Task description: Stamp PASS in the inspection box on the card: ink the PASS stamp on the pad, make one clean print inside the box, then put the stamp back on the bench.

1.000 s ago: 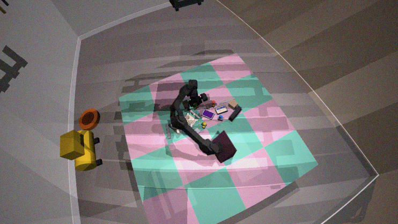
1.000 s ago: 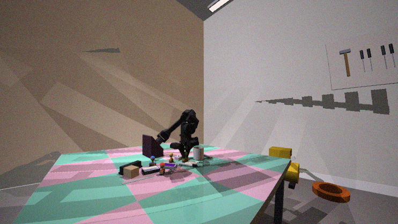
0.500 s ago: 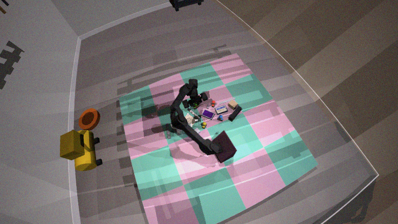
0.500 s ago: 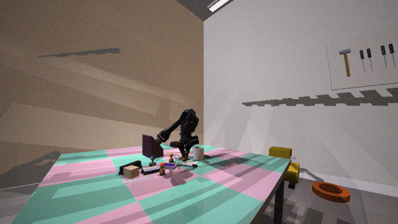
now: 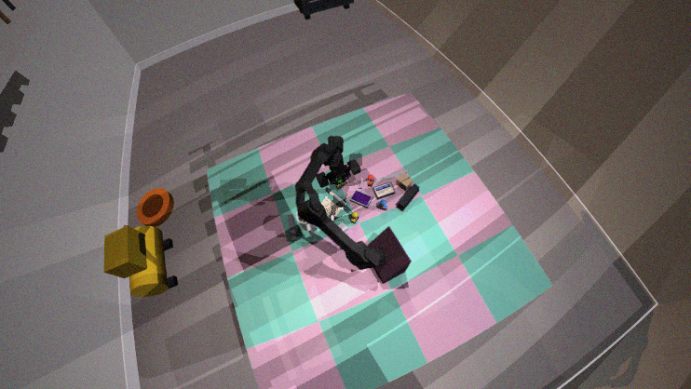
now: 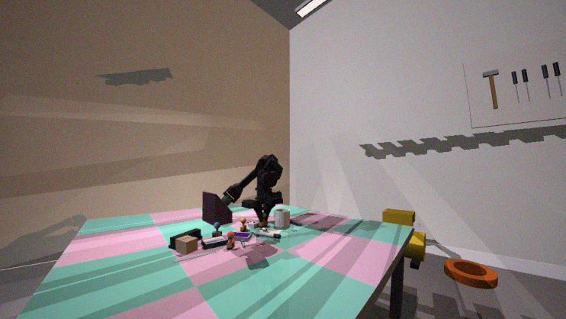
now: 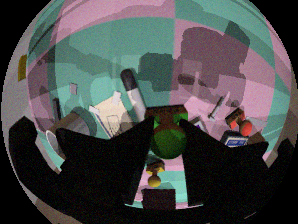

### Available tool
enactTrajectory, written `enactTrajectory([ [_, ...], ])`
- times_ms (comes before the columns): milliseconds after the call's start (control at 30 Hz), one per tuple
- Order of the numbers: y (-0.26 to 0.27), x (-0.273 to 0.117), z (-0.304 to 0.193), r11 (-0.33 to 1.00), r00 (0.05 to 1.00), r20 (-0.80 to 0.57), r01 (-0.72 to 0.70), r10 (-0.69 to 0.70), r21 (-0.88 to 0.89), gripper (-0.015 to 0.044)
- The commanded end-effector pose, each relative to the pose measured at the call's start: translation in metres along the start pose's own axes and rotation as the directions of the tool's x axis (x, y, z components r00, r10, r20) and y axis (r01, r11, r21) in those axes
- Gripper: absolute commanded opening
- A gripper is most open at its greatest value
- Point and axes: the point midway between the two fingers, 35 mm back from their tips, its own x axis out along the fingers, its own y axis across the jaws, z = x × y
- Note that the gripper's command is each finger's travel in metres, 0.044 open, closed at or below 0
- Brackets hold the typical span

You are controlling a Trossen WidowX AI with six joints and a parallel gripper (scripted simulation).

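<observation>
Gripper is closed on the green-knobbed stamp, base pointing down; can't tell if it's touching the bench, or if it's the PASS one. Ext. view: open purple pad is left & nearer, w/ the blue-and-white-labelled tray further left. Cream card lies near the stamp, marker beside it; any print's too small to tell. Red stamp is near the pad's near side, blue stamp farther back, left of yellow stamp. Mug stands right of the gripper.
</observation>
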Motion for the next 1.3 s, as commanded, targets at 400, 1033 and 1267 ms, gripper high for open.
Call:
enactTrajectory([
  [400, 0.0, -0.008, 0.0, 1.0, 1.0, -0.001, 0.004, -0.004, -0.005, 0.0],
  [1033, -0.048, -0.015, -0.049, 1.0, 1.0, -0.001, 0.011, -0.011, -0.002, 0.0],
  [1267, -0.069, -0.014, -0.079, 1.0, 1.0, -0.003, 0.007, -0.007, -0.003, 0.0],
])
